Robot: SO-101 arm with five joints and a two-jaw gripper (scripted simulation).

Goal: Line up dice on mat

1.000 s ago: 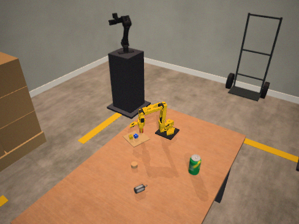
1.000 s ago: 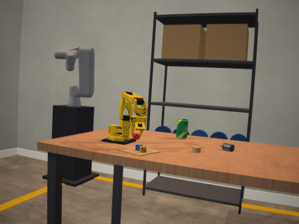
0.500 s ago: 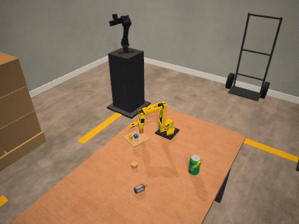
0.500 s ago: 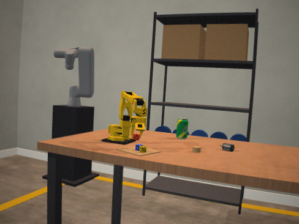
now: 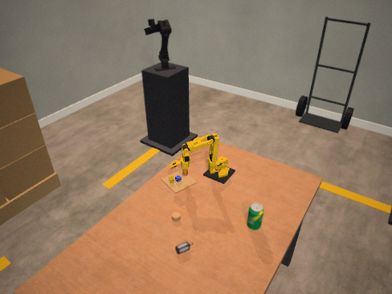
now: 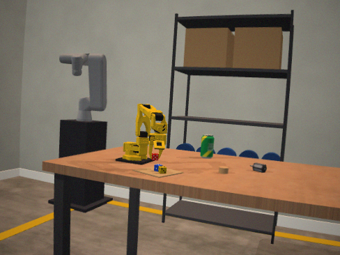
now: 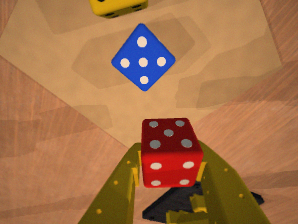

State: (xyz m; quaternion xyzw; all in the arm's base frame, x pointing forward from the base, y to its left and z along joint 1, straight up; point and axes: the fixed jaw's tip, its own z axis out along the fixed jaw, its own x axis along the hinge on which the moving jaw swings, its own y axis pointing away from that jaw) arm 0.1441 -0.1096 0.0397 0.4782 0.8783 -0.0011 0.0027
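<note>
Look at the mat (image 7: 60,65) first. Your gripper (image 7: 169,172) is squeezing the red die (image 7: 170,150) just off the mat's near corner. The blue die (image 7: 143,56) sits on the mat, straight ahead, and the yellow die (image 7: 118,7) lies farther on.

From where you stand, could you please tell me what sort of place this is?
Probably a warehouse or workshop: a shelf rack holding boxes, a hand truck, and yellow floor lines.
</note>
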